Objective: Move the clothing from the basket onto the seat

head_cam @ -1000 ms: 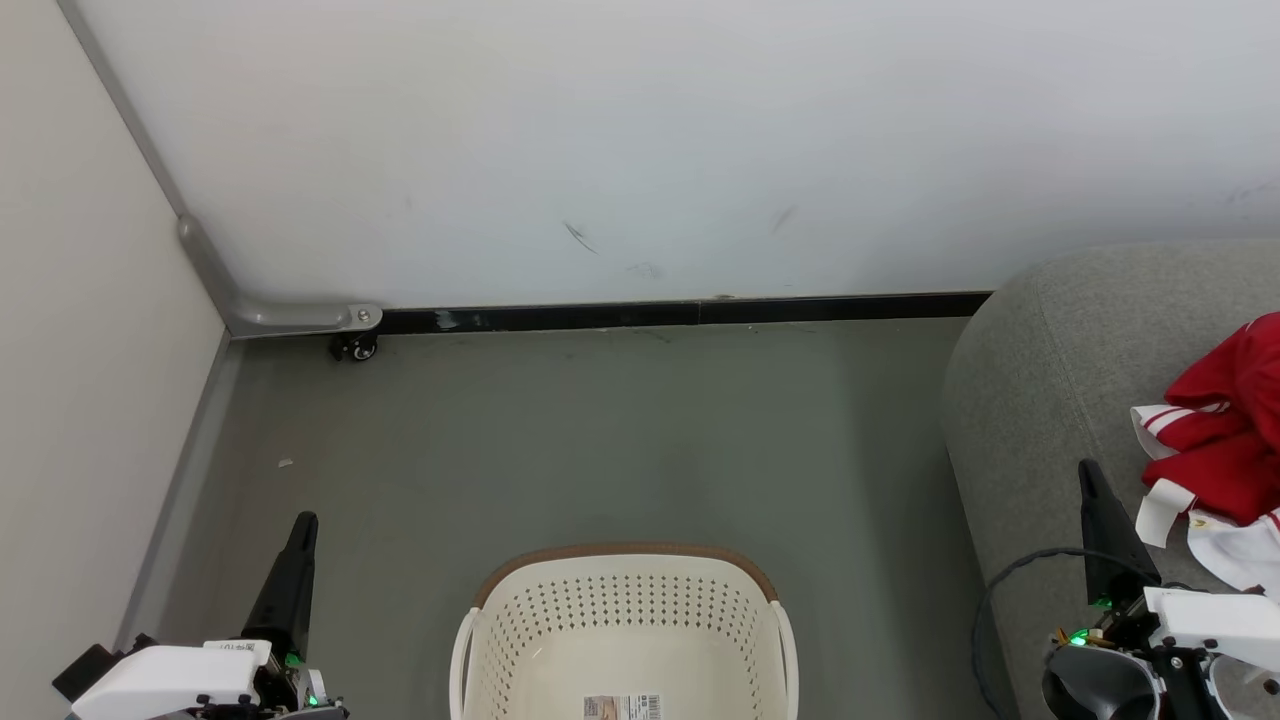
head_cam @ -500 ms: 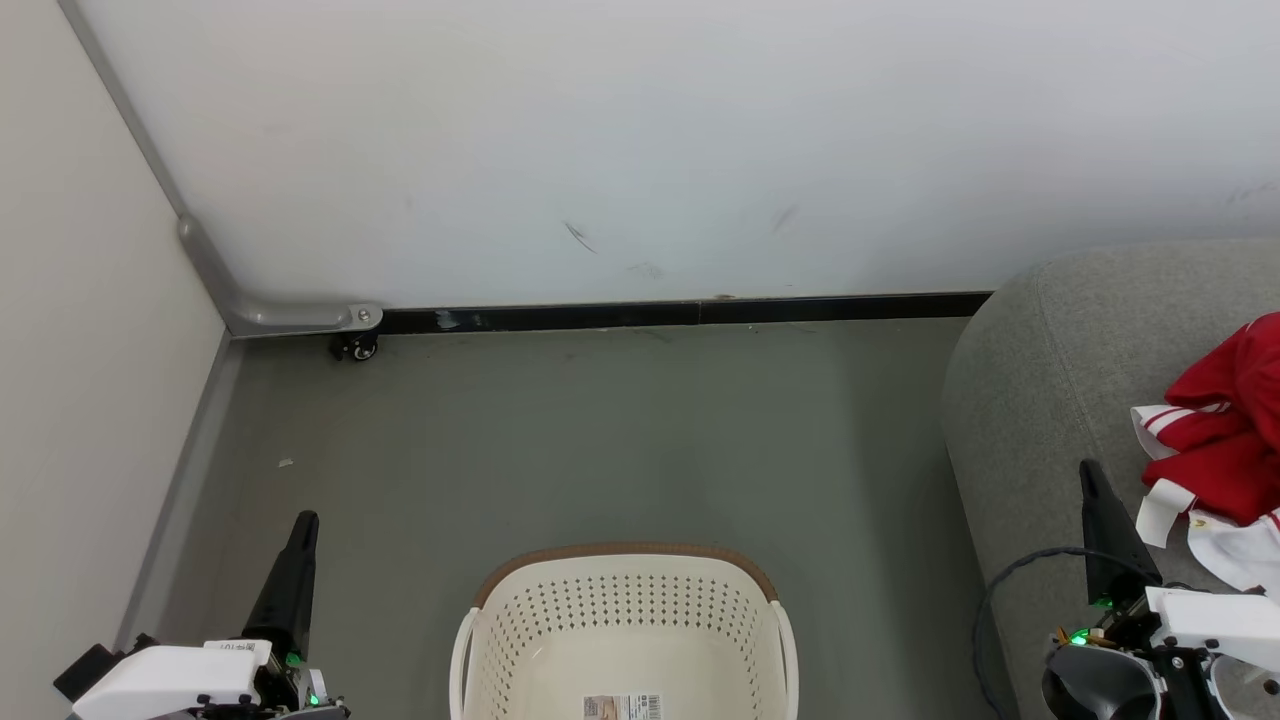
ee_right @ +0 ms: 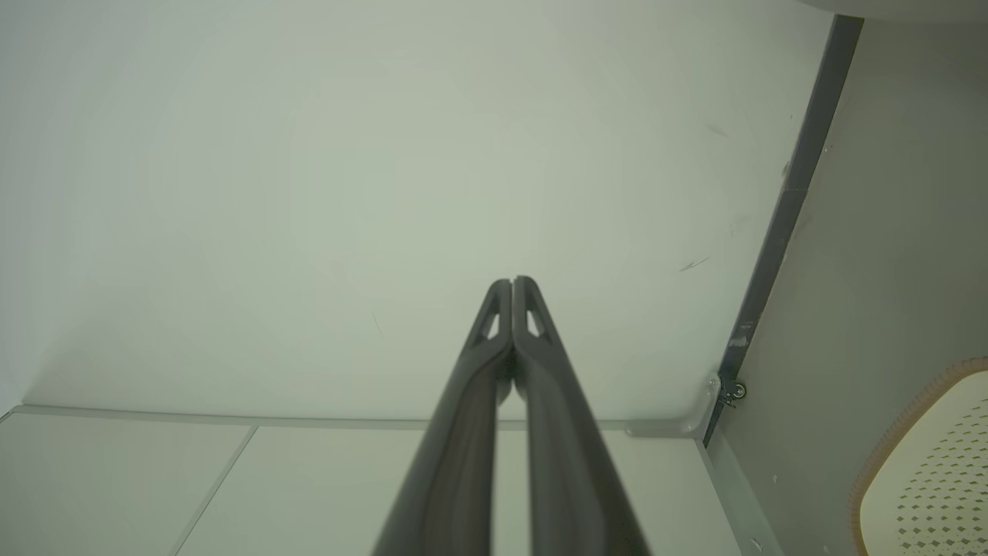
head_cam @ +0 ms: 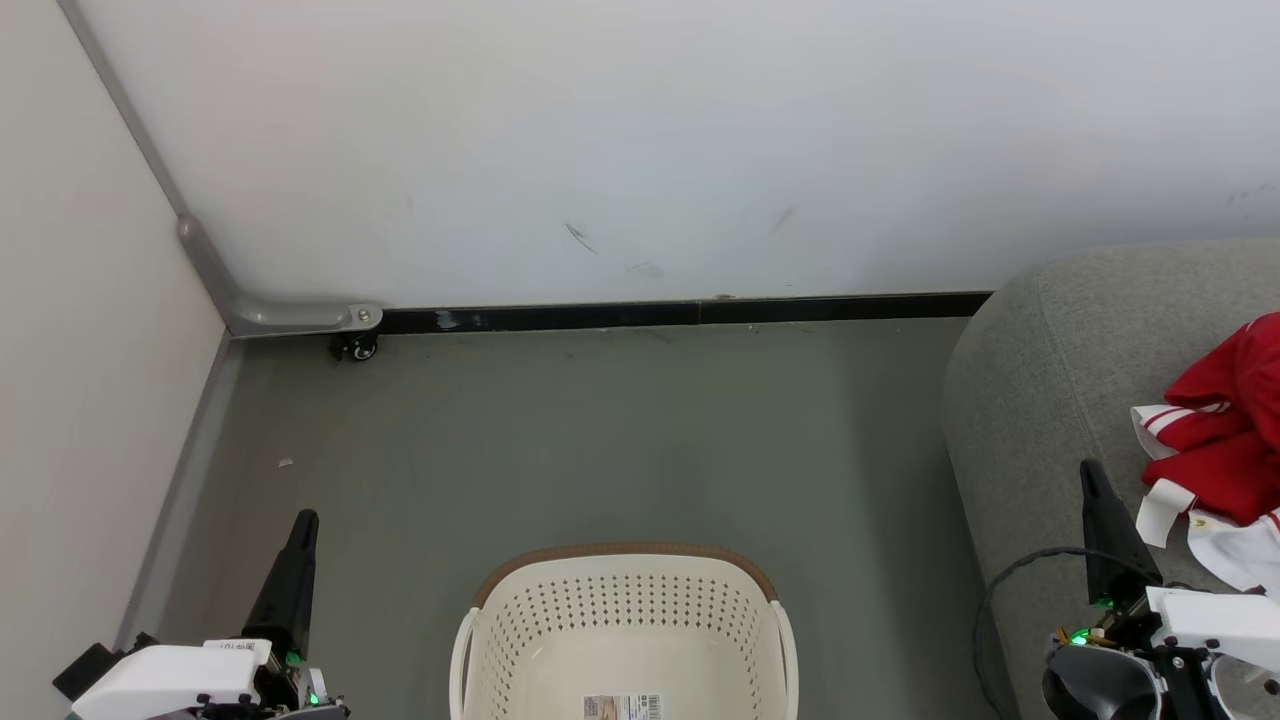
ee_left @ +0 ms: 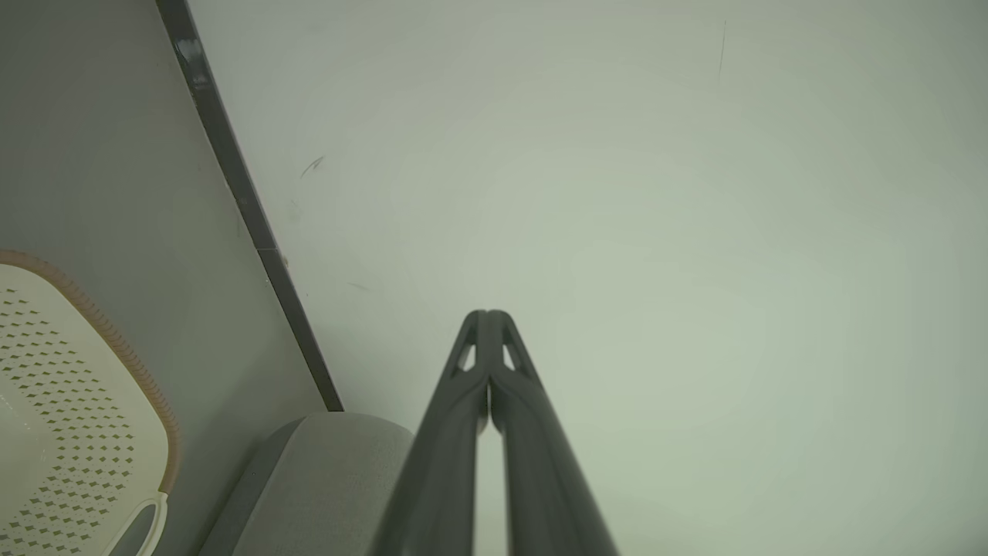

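Note:
The cream basket (head_cam: 625, 600) with its brown rim stands on the floor at the bottom centre; inside it I see only a paper label (head_cam: 621, 707). Red clothing (head_cam: 1222, 430) with white trim lies bunched on the grey seat (head_cam: 1040, 380) at the right edge. My left gripper (head_cam: 305, 520) is shut with nothing in it at the lower left, left of the basket. My right gripper (head_cam: 1086, 470) is shut and holds nothing, over the seat just left of the clothing. In the wrist views each gripper (ee_left: 488, 315) (ee_right: 512, 281) shows its fingers pressed together, pointing at the white wall.
A white wall with a black skirting strip (head_cam: 680, 312) runs across the back. A small caster wheel (head_cam: 357, 347) sits under a grey bracket in the left corner. Grey floor (head_cam: 620, 440) lies between the basket and the wall. A beige panel (head_cam: 80, 400) bounds the left side.

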Tool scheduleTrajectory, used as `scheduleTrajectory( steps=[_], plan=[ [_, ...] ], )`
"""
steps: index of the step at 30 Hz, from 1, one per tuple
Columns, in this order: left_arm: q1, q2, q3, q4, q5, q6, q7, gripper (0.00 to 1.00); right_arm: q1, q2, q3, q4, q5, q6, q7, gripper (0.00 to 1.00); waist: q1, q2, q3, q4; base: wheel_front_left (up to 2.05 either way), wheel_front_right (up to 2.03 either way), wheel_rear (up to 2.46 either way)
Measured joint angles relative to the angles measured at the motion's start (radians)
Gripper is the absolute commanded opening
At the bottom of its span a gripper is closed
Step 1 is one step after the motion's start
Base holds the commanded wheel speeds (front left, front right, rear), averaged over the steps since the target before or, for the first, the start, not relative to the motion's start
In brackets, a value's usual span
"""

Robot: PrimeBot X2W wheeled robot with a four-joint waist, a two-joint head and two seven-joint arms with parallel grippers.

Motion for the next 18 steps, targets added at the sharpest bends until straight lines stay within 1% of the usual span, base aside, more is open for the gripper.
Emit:
scheduleTrajectory(
  steps=[18],
  plan=[
    [0.000,0.000,-0.001,-0.001,0.000,0.000,0.000,0.00,0.000,0.000,-0.002,0.000,0.000,0.000,0.000,0.00,-0.0001,0.0000,0.000,0.000,0.00,0.00,0.00]
  ],
)
